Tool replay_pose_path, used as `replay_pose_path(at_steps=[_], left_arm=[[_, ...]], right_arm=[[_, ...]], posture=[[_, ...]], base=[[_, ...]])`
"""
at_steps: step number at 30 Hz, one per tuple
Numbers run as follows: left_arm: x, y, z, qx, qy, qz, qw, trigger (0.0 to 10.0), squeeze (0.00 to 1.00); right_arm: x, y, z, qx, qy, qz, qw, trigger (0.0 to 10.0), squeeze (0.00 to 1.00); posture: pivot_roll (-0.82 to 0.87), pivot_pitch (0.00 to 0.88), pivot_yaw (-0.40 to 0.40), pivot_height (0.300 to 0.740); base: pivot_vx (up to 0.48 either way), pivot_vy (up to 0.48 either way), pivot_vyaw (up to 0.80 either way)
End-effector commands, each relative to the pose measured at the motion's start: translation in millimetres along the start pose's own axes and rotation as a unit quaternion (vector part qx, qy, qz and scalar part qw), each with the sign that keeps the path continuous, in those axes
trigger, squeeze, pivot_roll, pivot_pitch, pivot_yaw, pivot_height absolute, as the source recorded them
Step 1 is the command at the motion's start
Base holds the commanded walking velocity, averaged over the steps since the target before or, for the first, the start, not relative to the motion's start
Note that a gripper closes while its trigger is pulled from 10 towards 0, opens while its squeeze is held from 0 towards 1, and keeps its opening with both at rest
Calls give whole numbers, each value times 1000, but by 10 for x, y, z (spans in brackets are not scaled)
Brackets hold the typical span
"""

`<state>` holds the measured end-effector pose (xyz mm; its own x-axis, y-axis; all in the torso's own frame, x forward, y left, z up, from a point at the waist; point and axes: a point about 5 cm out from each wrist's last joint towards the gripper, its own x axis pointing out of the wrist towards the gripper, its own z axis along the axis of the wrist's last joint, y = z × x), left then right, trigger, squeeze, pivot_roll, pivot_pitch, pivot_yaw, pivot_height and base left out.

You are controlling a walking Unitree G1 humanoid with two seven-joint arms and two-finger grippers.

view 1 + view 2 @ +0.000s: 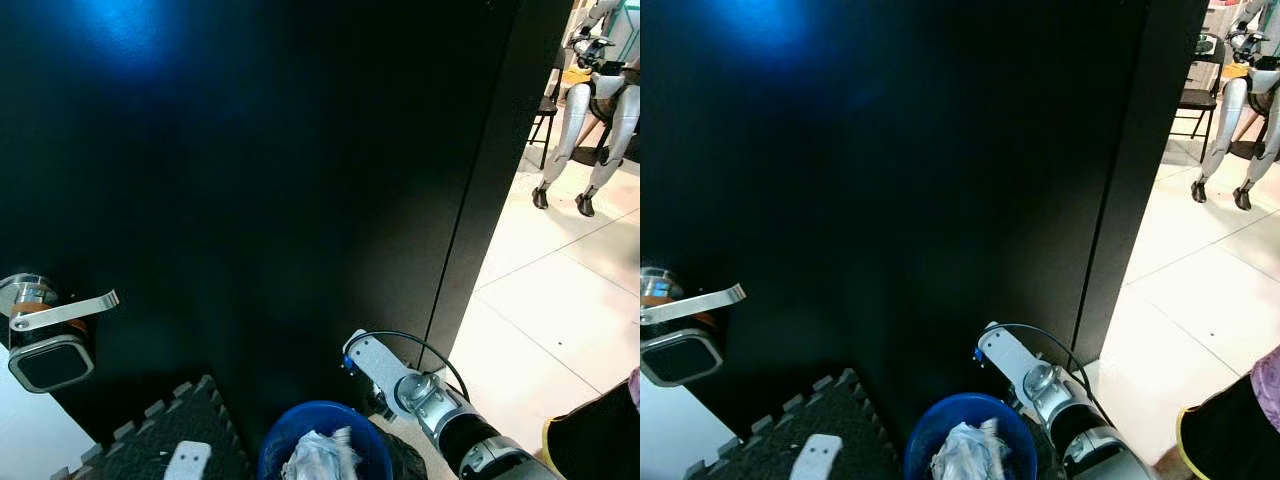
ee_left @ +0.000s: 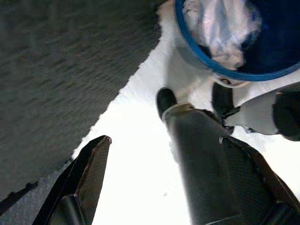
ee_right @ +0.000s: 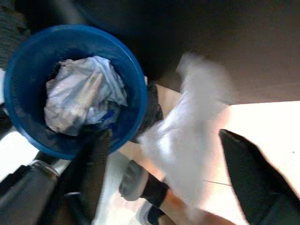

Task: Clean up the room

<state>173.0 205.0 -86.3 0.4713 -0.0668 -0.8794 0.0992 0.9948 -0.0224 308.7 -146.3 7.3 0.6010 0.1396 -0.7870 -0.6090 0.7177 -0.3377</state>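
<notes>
Your right end effector (image 3: pixel 164 154), fingers spread wide with a blurred white rag (image 3: pixel 187 140) between them, sits just beside the blue bin (image 3: pixel 136 93), nearer it than the open left end effector (image 2: pixel 154 183).

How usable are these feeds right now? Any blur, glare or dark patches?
Eye views: sharp, but the black door is nearly featureless, with a blue glare patch at the top; the tiled floor is bright. Left wrist view: soft, floor blown out white. Right wrist view: white tissue smeared by motion; blue bin fairly clear.
</notes>
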Motion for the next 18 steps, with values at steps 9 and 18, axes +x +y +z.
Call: replay_pose_path(at_steps=[9,18], left_arm=[[26,-93,16,17,9,1,1000,10000,0],[95,-684,-110,24,31,-19,999,10000,0]], right_arm=[[-66,-204,-302,79,4,-19,997,10000,690],[-191,-502,-678,217,-5,-94,972,10000,0]], posture=[[-62,0,40,720],[-65,0,38,720]], base=[[0,0,0],[-242,0,0]])
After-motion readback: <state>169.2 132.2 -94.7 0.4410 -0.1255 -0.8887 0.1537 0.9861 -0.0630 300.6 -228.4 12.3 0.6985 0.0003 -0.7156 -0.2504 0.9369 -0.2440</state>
